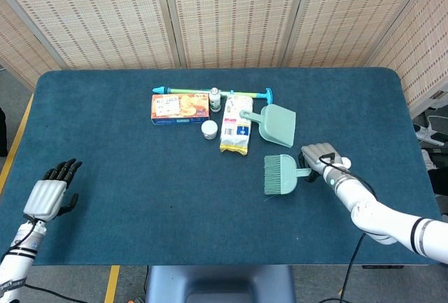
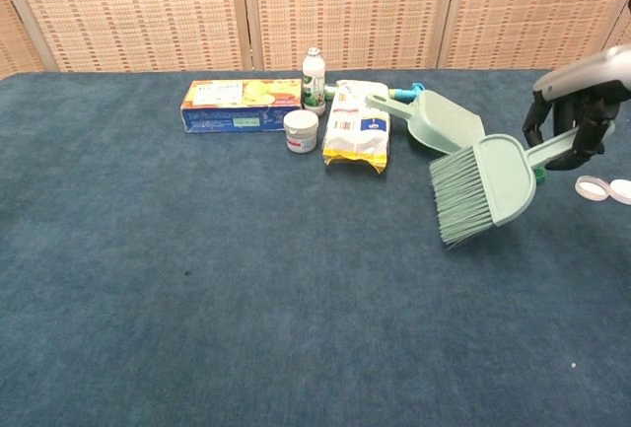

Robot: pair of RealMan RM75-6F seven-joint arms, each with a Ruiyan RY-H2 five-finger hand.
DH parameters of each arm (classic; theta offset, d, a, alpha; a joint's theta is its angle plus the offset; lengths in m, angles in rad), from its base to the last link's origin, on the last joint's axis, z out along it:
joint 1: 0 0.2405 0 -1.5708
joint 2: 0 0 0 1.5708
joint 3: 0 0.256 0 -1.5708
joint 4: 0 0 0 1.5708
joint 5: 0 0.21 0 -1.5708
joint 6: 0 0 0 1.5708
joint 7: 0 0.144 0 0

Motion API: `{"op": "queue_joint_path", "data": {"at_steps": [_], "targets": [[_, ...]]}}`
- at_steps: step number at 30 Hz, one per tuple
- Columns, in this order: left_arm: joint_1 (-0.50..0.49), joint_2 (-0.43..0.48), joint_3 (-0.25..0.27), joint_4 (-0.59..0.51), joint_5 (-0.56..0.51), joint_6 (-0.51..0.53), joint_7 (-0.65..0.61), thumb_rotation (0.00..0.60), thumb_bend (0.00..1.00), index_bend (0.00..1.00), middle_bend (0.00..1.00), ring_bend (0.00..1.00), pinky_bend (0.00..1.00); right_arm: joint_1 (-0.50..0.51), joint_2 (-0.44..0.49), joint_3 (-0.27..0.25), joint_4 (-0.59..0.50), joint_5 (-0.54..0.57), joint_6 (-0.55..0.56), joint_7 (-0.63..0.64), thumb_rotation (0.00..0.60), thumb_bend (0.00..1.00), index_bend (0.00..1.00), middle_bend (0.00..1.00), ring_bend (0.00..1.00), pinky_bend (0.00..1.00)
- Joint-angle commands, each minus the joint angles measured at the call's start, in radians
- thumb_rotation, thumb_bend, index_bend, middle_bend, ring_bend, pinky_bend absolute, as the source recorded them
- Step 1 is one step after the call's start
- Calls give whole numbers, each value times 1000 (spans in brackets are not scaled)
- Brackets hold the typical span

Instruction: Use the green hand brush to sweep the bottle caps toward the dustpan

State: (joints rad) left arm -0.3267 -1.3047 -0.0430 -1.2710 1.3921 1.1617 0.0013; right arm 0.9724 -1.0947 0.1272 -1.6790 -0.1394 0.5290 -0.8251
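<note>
My right hand (image 1: 320, 160) (image 2: 575, 111) grips the handle of the green hand brush (image 1: 280, 175) (image 2: 482, 188). The brush hangs tilted, bristles pointing left and down, just in front of the pale green dustpan (image 1: 277, 124) (image 2: 450, 124). The dustpan lies with its mouth toward the brush. Two white bottle caps (image 2: 592, 187) lie on the cloth right of the brush, below my right hand; one white cap (image 1: 345, 163) peeks out beside the hand in the head view. A green cap shows partly behind the brush in the chest view. My left hand (image 1: 48, 196) rests at the near left, holding nothing, with its fingers apart.
Left of the dustpan lie a yellow snack bag (image 1: 236, 134) (image 2: 359, 136), a small white jar (image 1: 209, 129) (image 2: 301, 131), a small bottle (image 2: 314, 80) and an orange box (image 1: 180, 107) (image 2: 242, 105). A long green-and-blue stick (image 1: 210, 92) lies behind them on the blue table (image 1: 140, 177).
</note>
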Motion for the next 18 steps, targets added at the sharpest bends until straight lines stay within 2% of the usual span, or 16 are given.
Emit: {"op": "queue_joint_path", "data": {"at_steps": [1,2,5,10,12,14,16,18], "targets": [[-7,8,6,-7,7,-21,-30,600,467,0,0,53,178,-4,-54,-54,75,-50,-55,88,600,407,896,786,487,475],[-9,9,7,-7,8,-25,-34,600,467,0,0,53,179,-2,-60,-62,87,-54,-69,108,600,407,828,705,430,442],[-12,9,9,1,7,-34,-41,600,468,0,0,53,180,10,-81,-94,127,-75,-112,163,600,407,689,552,320,361],[-15,8,5,5,3,-38,-43,600,468,0,0,53,181,48,-100,-160,161,-114,-132,224,600,407,567,420,243,310],[-15,9,5,5,2,-37,-44,600,468,0,0,53,181,69,-93,-190,157,-111,-134,242,600,404,456,344,200,291],[-16,10,4,7,1,-38,-46,600,468,0,0,53,181,97,-81,-231,144,-104,-125,256,600,382,202,219,128,243],[-15,9,5,9,0,-38,-48,600,468,0,0,53,182,128,-67,-275,126,-97,-111,261,600,347,35,96,57,201],[-15,8,6,10,0,-39,-48,600,468,0,0,53,181,156,-56,-318,107,-94,-91,260,600,307,0,20,12,187]]}}
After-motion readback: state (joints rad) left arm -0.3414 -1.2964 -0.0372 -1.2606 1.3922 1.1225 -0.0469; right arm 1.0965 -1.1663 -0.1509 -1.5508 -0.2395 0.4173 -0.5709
